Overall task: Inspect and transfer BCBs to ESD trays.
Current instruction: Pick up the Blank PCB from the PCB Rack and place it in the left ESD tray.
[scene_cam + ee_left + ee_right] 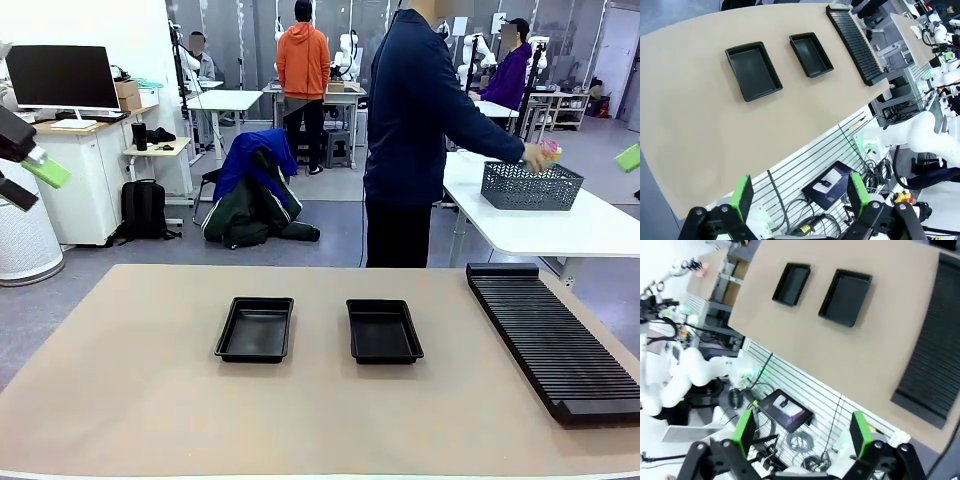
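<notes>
Two empty black ESD trays lie side by side mid-table, the left one (256,330) (754,71) (791,284) and the right one (384,332) (810,54) (846,297). No BCBs are in view. My left gripper (801,195) hangs high off the table's left side; one green pad (45,172) shows at the picture's left edge. It is open with nothing between its fingers. My right gripper (803,432) is open and empty too, high off the right side, with a pad (628,157) at the right edge.
A long black ribbed rack (555,340) (855,42) (932,340) lies along the table's right side. Behind the table a person in dark blue reaches a hand (540,156) into a grey mesh basket (530,186) on a white side table (560,228).
</notes>
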`<state>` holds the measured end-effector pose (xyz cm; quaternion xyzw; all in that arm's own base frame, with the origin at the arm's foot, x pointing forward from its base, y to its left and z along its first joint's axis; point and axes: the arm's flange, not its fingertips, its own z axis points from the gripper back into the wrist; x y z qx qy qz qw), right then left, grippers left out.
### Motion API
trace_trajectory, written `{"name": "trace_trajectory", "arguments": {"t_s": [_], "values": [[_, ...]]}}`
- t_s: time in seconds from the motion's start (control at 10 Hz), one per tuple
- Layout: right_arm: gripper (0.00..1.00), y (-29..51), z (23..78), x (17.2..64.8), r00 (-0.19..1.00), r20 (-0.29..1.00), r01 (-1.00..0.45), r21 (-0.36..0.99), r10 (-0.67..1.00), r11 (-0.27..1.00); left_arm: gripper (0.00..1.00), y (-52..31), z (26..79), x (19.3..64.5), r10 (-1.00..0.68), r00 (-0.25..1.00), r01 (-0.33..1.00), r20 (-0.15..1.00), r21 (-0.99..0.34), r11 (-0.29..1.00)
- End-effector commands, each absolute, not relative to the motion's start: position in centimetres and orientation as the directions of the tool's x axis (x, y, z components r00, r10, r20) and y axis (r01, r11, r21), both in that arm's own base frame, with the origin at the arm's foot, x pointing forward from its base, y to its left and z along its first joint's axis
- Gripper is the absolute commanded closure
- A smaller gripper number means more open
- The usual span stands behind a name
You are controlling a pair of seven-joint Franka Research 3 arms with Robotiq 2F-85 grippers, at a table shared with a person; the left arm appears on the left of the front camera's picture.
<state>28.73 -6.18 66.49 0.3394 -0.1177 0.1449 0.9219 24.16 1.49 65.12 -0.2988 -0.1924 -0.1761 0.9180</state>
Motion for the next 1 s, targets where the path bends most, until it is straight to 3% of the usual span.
{"name": "trace_trajectory", "arguments": {"t_s": [0.0, 0.4, 0.9], "values": [[0.00, -7.6, 69.2, 29.1, 0.956, 0.243, -0.284, 0.613, 0.166, 0.737, 0.00, 2.4, 66.8, 23.9, -0.202, 0.887, 0.411, 0.416, -0.508, 0.757], [0.00, -9.5, 73.5, 28.7, 0.966, 0.216, -0.246, 0.602, 0.142, 0.760, 0.00, 4.0, 70.6, 25.0, -0.183, 0.919, 0.350, 0.350, -0.507, 0.788], [0.00, -10.2, 73.5, 29.2, 0.965, 0.223, -0.247, 0.570, 0.142, 0.784, 0.00, 4.1, 70.9, 25.0, -0.184, 0.920, 0.345, 0.347, -0.490, 0.801]]}}
